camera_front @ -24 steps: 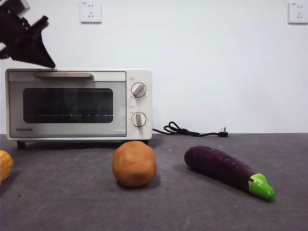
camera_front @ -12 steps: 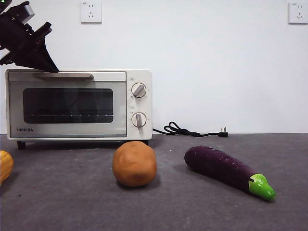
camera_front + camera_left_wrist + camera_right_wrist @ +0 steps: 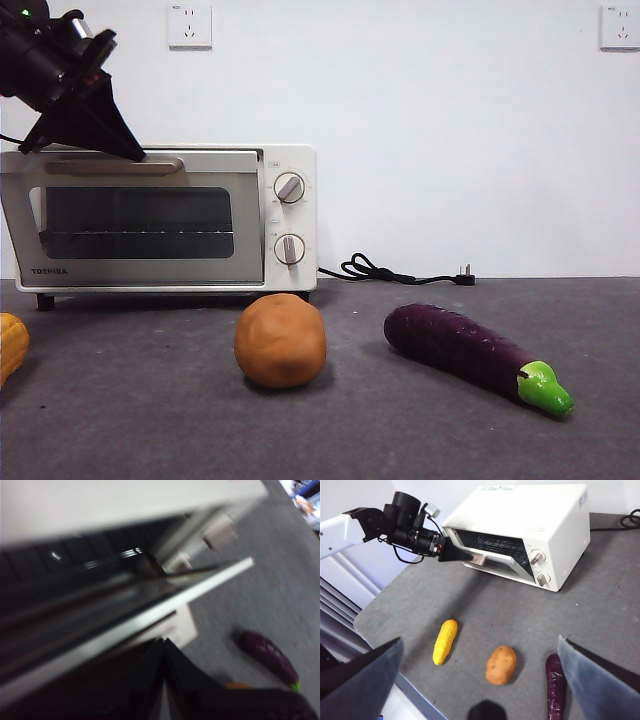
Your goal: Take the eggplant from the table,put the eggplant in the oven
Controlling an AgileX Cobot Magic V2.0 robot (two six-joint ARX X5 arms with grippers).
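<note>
The eggplant (image 3: pixel 460 350) lies on the table (image 3: pixel 420 430) at the front right, green cap toward the right; it also shows in the left wrist view (image 3: pixel 267 655) and the right wrist view (image 3: pixel 555 685). The cream oven (image 3: pixel 290 160) stands at the back left, its glass door (image 3: pixel 140 225) tilted slightly outward at the top. My left gripper (image 3: pixel 130 152) is shut, its tip against the door's bar handle (image 3: pixel 160 166), toward that handle's right end. My right gripper (image 3: pixel 480 645) hangs open high above the table, holding nothing.
An orange-brown ball (image 3: pixel 280 340) sits in front of the oven, left of the eggplant. A yellow corn-like item (image 3: pixel 10 345) lies at the far left edge. A black power cord (image 3: pixel 380 270) trails along the wall right of the oven.
The left gripper has come down and to the right onto the handle, and the oven door, shut before, now leans out at its top.
</note>
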